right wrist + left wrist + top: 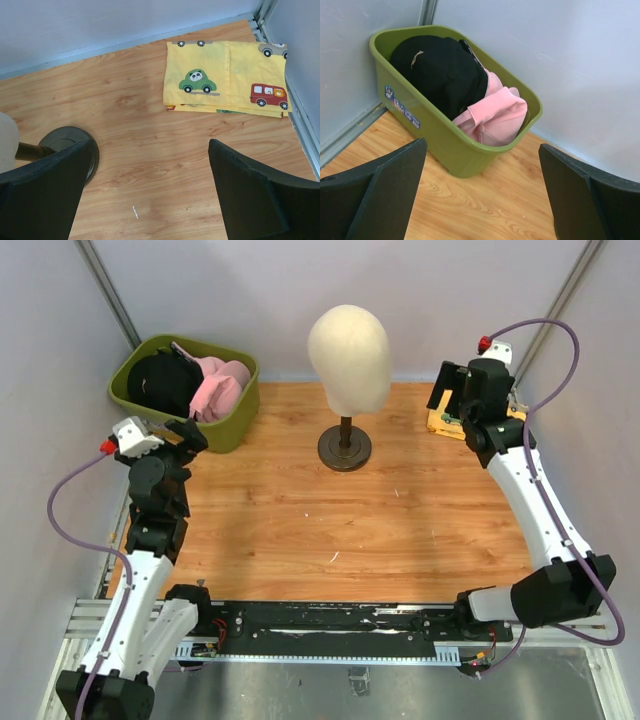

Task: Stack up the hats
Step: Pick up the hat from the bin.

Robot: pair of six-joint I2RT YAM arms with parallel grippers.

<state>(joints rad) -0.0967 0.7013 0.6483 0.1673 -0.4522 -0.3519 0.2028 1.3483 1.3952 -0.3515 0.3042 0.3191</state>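
Note:
A black hat [440, 70] and a pink hat [495, 117] lie bunched together inside the olive-green bin [445, 145] in the far-left corner. From above, the black hat [165, 380] fills the bin's left side and the pink hat [222, 388] its right. My left gripper [190, 433] hovers just in front of the bin [228, 430]. In its wrist view the left gripper [482, 150] is open, with the bin's near corner and bare wood between its fingers. My right gripper [455, 390] is at the far right, and in its own view the right gripper [150, 145] is open and empty.
A cream mannequin head [349, 355] on a dark round stand [345, 448] stands at the back middle; the stand's base [70, 145] shows by my right gripper's left finger. A folded yellow cloth with cartoon cars [225, 77] lies in the far-right corner. Walls enclose the table.

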